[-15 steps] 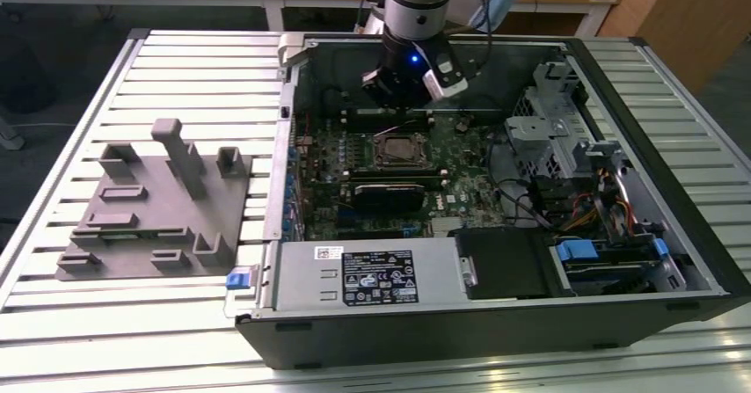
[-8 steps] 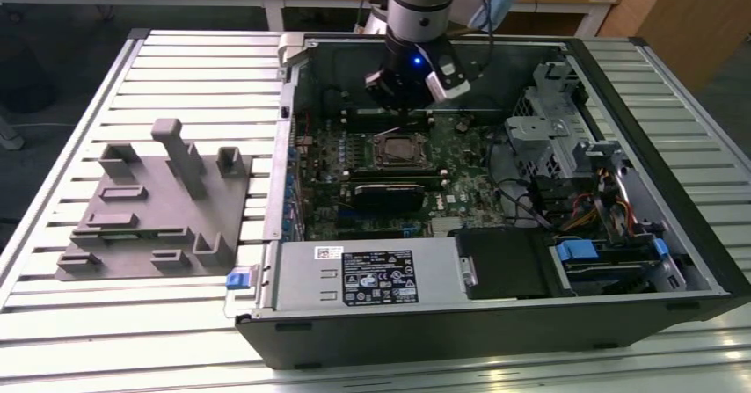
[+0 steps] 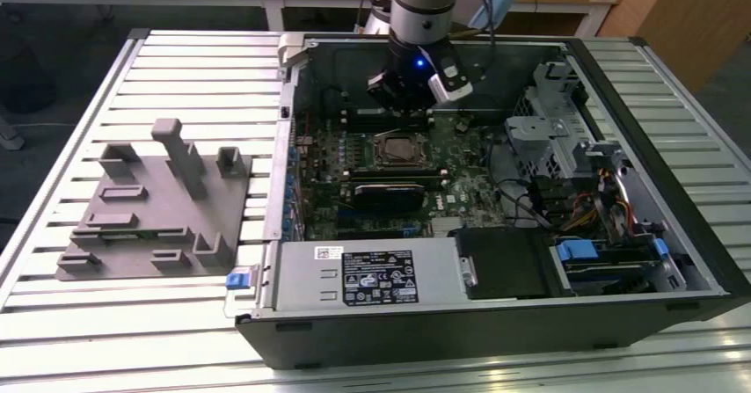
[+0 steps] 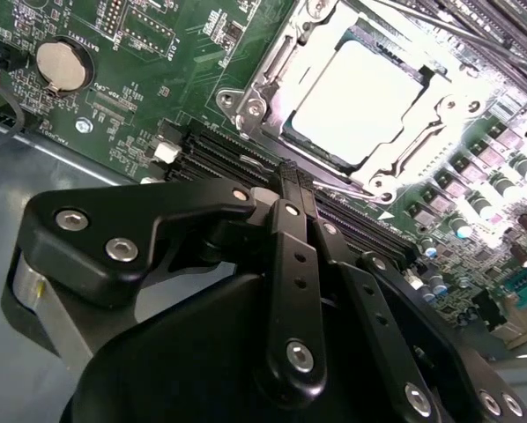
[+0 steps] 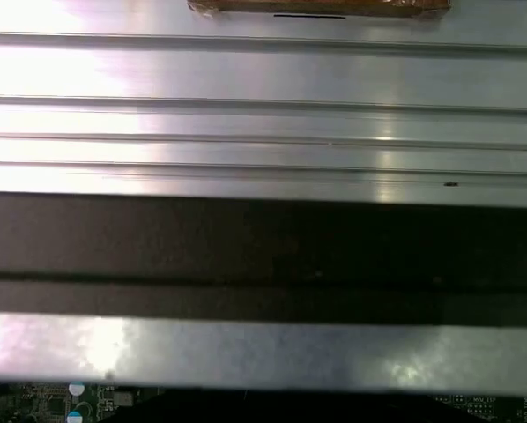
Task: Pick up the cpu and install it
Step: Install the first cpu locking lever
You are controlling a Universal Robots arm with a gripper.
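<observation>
**CPU seated in the socket, gripper held above the board**

The cpu (image 4: 356, 101) is seen lying flat in the socket (image 4: 334, 106) of the green motherboard (image 3: 405, 178), its pale metal top framed by the silver retention bracket. In the exterior view the same chip (image 3: 400, 150) sits near the middle of the open computer case (image 3: 493, 323), which rests on the slatted metal surface (image 3: 141, 323) towards its far right part. The grey fixture (image 3: 153, 204) stands on the surface beside the case, on the exterior view's left.

The gripper (image 3: 413, 94) hangs just above the board, beyond the socket and apart from the chip. The jaws are closed; nothing is seen held in them.

The chip is judged light, thin and rigid, with a smooth and probably slippery lid and a fragile underside. Hold is best taken by two opposite edges, kept level, with light pressure only.
</observation>
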